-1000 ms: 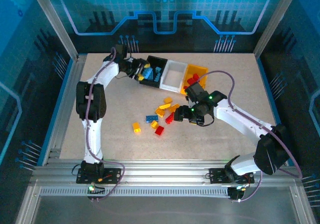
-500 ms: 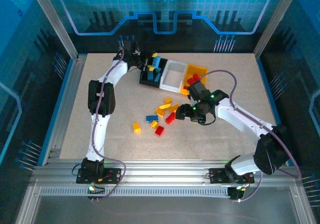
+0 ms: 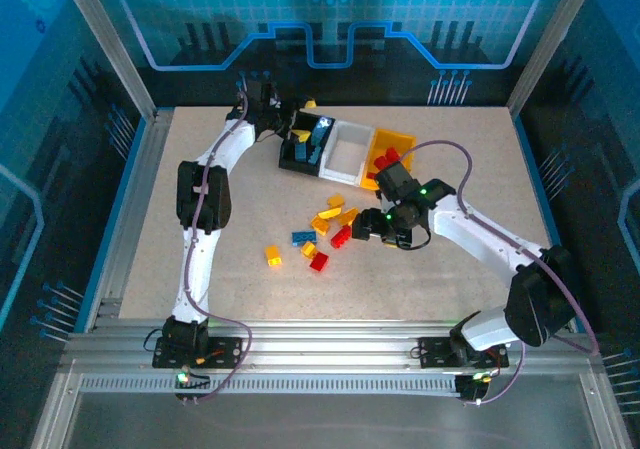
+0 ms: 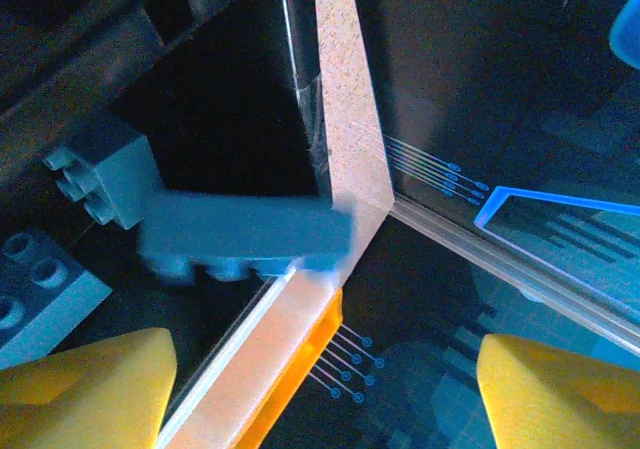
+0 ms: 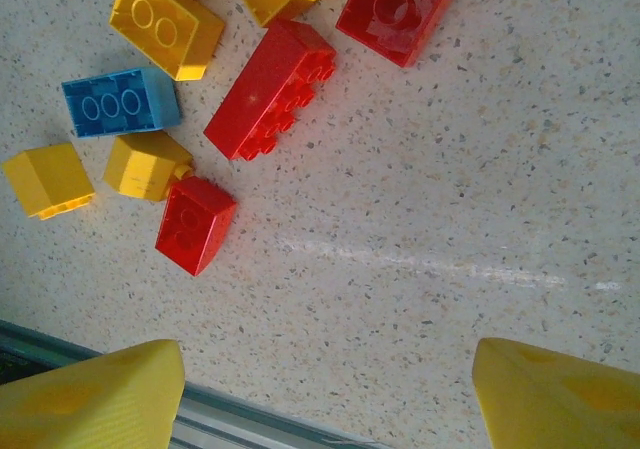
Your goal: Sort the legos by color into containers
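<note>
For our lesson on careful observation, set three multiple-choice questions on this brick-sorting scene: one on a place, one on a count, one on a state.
1. Which bin stands in the middle of the row? A black; B white; C yellow-orange.
2. How many blue bricks lie on the table in the right wrist view? A one; B three; C five.
3. How is the right claw? A shut on a red brick; B open, holding nothing; C shut on a blue brick.

Answers:
1 B: the white bin sits between the black bin and the yellow-orange bin.
2 A: one blue brick lies there.
3 B: its fingers stand wide apart over bare table.
</note>
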